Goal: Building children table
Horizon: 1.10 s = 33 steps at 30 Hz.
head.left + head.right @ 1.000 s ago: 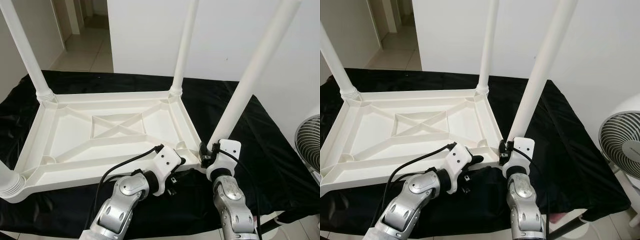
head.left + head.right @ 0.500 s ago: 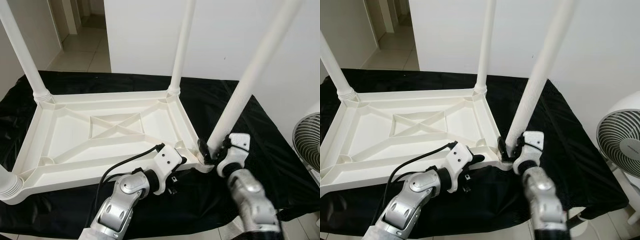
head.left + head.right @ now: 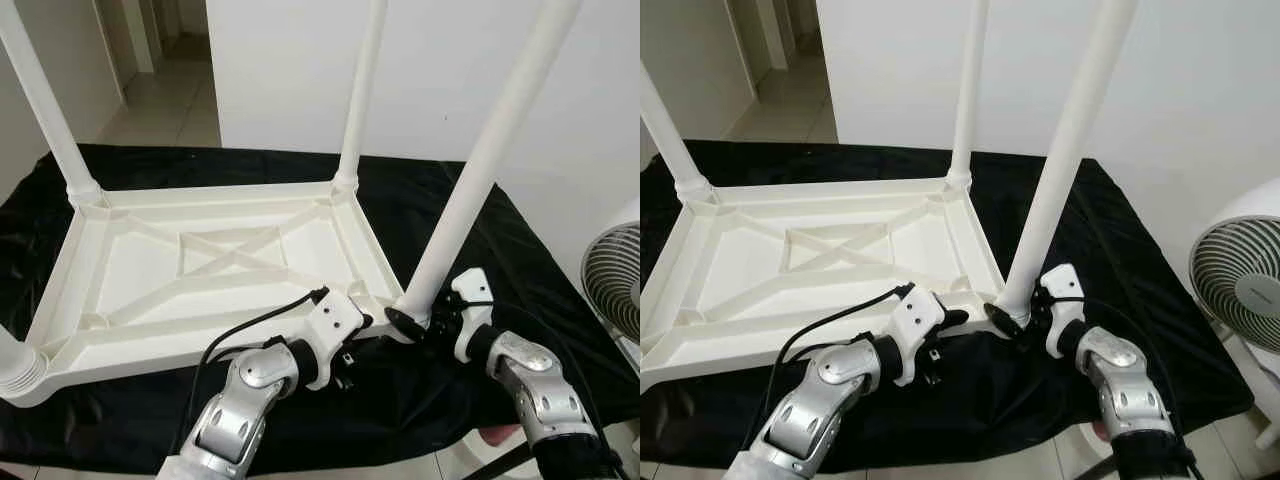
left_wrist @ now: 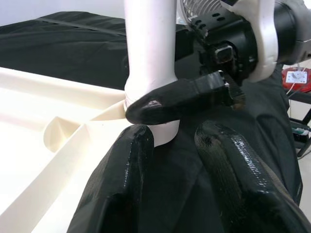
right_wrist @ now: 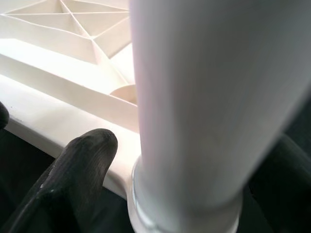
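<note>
Table top (image 3: pixel 215 280), white plastic, lies upside down on a black cloth (image 3: pixel 520 280) with its ribbed underside facing up. Legs stand in the far-left, far-right and near-left corner sockets. The fourth table leg (image 3: pixel 480 165) stands at the near-right corner socket, upright, so its long axis is about square to the table top.

Right gripper (image 3: pixel 418 322): positioned at the base of this leg, just above the socket collar. Its two black fingers (image 5: pixel 77 165) lie one on each side of the leg, open around it; the left wrist view shows one finger in front of the white tube.

Left gripper (image 4: pixel 175 160): placed just beside the same corner, on the near edge of the table top, fingers spread apart with nothing between them. It points toward the leg base and lies close to it but does not touch the leg.

Governing relation: the leg runs upward from the right gripper, which is the nearer arm. Judgement: seating or turning the leg requires keeping its axis vertical over the socket while the left gripper steadies the table top.

A white fan (image 3: pixel 615 290) stands to the robot's right, well apart.
</note>
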{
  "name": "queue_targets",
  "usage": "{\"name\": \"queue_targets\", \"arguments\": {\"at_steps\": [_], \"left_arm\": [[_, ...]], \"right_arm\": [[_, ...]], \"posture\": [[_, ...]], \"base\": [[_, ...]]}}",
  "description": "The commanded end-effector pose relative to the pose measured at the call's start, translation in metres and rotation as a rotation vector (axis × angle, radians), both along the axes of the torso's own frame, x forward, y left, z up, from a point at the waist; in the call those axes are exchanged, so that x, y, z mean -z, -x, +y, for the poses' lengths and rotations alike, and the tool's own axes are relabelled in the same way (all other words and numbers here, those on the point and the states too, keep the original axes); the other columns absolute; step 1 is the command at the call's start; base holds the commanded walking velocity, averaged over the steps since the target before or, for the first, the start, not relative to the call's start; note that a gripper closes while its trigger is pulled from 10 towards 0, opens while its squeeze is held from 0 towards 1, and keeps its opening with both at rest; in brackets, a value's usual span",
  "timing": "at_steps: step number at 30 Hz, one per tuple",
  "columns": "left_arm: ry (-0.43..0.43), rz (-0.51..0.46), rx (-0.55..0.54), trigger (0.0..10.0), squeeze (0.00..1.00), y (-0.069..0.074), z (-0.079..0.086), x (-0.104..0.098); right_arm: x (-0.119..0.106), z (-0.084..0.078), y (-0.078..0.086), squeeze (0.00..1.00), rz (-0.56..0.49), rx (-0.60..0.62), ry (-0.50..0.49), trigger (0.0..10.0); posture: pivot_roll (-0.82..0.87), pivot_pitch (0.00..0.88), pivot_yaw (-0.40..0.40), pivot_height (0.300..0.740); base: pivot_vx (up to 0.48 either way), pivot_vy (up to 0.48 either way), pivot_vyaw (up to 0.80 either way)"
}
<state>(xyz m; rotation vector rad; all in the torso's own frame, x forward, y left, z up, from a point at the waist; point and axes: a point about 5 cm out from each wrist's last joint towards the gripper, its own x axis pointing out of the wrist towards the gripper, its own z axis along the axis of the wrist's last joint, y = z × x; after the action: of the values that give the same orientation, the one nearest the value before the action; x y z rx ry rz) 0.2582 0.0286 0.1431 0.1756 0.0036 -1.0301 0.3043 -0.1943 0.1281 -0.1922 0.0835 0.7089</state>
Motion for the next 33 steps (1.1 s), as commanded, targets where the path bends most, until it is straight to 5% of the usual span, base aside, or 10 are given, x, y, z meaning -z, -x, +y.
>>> {"name": "queue_targets", "arguments": {"at_steps": [1, 4, 5, 6, 9, 10, 17, 23, 27, 33], "left_arm": [[-0.006, 0.004, -0.062, 10.0, 0.0, -0.002, 0.003, 0.002], [-0.006, 0.008, -0.06, 10.0, 0.0, -0.001, 0.003, 0.003], [-0.008, 0.012, -0.059, 10.0, 0.0, 0.0, 0.003, 0.004], [-0.009, 0.014, -0.057, 10.0, 0.0, 0.001, 0.002, 0.004], [-0.012, 0.016, -0.055, 10.0, 0.0, 0.002, 0.002, 0.005], [-0.012, 0.016, -0.057, 10.0, 0.0, 0.002, 0.002, 0.005], [-0.008, 0.019, -0.065, 10.0, 0.0, 0.001, 0.003, 0.005], [0.0, 0.028, -0.058, 10.0, 0.0, 0.003, -0.001, 0.006], [0.0, 0.029, -0.054, 10.0, 0.0, 0.003, -0.002, 0.006], [0.006, 0.033, -0.042, 10.0, 0.0, 0.004, -0.004, 0.005]], "right_arm": [[0.0, 0.0, -0.005, 0.0, -0.008, -0.034, 0.026, 10.0], [0.0, 0.0, -0.007, 0.0, -0.011, -0.046, 0.033, 10.0], [-0.001, 0.0, -0.01, 0.0, -0.016, -0.052, 0.025, 4.8], [-0.002, -0.001, -0.013, 0.0, -0.027, -0.05, 0.024, 2.6], [-0.004, -0.001, -0.017, 0.0, -0.046, -0.041, 0.024, 1.8], [-0.004, -0.001, -0.017, 0.0, -0.046, -0.045, 0.014, 0.0], [0.002, 0.002, -0.014, 0.0, -0.007, 0.01, -0.085, 0.0], [0.018, 0.01, -0.012, 0.0, 0.027, 0.288, -0.081, 0.0], [0.019, 0.013, -0.011, 0.0, 0.031, 0.334, -0.101, 0.0], [0.027, 0.033, 0.008, 0.0, 0.062, 0.748, -0.227, 0.0]], "posture": [[0.01, 0.02, -0.053, 0.74], [0.01, 0.023, -0.053, 0.74], [0.01, 0.023, -0.054, 0.74], [0.01, 0.026, -0.055, 0.74], [0.01, 0.026, -0.055, 0.74], [0.02, 0.03, -0.057, 0.74], [0.02, 0.032, -0.062, 0.74], [0.0, 0.041, -0.058, 0.74], [0.0, 0.041, -0.058, 0.74], [0.0, 0.056, -0.069, 0.74]], "base": [[0.0, 0.0, 0.0], [0.0, 0.0, 0.0], [0.0, 0.0, 0.0], [0.0, 0.0, 0.0], [0.0, 0.0, 0.0], [0.0, 0.0, 0.0], [0.0, 0.0, 0.0], [0.0, 0.0, 0.0], [0.0, 0.0, 0.0], [0.0, 0.0, 0.0]]}}
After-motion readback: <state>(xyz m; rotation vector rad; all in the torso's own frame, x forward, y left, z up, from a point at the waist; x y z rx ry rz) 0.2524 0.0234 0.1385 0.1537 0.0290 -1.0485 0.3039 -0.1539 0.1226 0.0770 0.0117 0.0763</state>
